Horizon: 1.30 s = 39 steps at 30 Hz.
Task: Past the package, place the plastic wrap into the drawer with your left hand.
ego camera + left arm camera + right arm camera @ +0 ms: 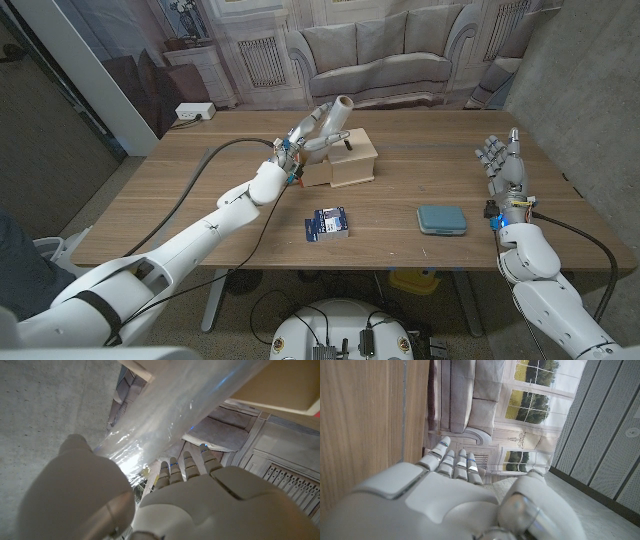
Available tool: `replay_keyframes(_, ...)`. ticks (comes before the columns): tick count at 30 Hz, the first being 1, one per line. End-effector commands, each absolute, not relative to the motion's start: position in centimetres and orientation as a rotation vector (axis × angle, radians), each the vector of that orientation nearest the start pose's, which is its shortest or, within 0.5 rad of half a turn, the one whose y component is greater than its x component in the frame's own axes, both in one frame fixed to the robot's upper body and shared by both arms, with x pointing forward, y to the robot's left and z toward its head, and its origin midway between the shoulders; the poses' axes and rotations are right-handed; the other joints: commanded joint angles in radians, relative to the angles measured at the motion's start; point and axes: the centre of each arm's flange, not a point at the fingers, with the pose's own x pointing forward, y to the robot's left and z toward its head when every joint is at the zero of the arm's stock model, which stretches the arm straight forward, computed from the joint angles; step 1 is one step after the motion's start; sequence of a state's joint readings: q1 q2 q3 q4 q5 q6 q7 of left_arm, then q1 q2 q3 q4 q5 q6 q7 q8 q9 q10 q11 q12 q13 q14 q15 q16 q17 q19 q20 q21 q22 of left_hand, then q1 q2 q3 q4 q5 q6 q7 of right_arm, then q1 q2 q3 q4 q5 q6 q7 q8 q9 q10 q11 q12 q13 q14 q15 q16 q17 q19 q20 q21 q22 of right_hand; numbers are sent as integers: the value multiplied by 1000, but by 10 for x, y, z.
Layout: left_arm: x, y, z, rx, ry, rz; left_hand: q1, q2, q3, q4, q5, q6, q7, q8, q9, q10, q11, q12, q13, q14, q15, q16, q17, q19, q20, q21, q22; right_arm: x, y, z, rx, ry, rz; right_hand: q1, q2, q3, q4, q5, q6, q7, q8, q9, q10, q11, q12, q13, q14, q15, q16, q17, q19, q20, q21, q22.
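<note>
My left hand (308, 133) is open around a roll of plastic wrap (338, 108), which leans slanted in the open drawer of the small wooden box (350, 158) at the table's far middle. In the left wrist view the shiny roll (170, 415) runs across the frame from my left hand (165, 505), with the pale box (280, 385) behind it. The blue-and-white package (327, 223) lies flat nearer the front, in front of the box. My right hand (503, 160) stands upright with its fingers apart and nothing in it at the right side of the table, also seen in the right wrist view (455, 500).
A teal flat case (441, 220) lies right of the package. The wooden table (200, 200) has bare room on its left half. A backdrop printed with a sofa hangs behind the far edge. A cable runs along my left arm.
</note>
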<state>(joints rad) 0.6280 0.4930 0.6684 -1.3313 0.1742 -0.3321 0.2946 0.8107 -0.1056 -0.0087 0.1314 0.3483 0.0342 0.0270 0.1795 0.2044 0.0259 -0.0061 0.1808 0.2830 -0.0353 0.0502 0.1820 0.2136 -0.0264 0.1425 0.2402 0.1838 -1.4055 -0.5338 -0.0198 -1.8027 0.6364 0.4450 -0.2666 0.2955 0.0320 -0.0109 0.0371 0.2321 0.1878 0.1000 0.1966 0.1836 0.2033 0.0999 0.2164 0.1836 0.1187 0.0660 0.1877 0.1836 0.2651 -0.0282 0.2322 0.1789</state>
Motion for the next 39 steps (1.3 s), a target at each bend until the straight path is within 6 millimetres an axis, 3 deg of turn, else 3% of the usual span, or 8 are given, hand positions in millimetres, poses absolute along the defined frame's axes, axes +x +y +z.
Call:
replay_keyframes(1,623,150,37,827,-887,-194,-10,1,-12,2,10,-16,8,-2,0,-16,6,4,-3,-15,8,-2,1,-12,2,-5,5,499,-370,-82,235,-772,-123,0,5,-6,3,0,3,-1,-2,5,8,0,-2,4,9,3,0,3,7,3,-3,5)
replay_keyframes(39,608,169,12,858,-833,-171,-14,4,-25,0,18,-11,8,14,-3,-28,10,14,-14,-26,13,5,-6,-20,10,-14,5,503,-369,-83,238,-770,-116,0,6,-10,2,-1,3,-2,-2,5,7,-1,-2,4,9,3,0,3,9,3,-8,5)
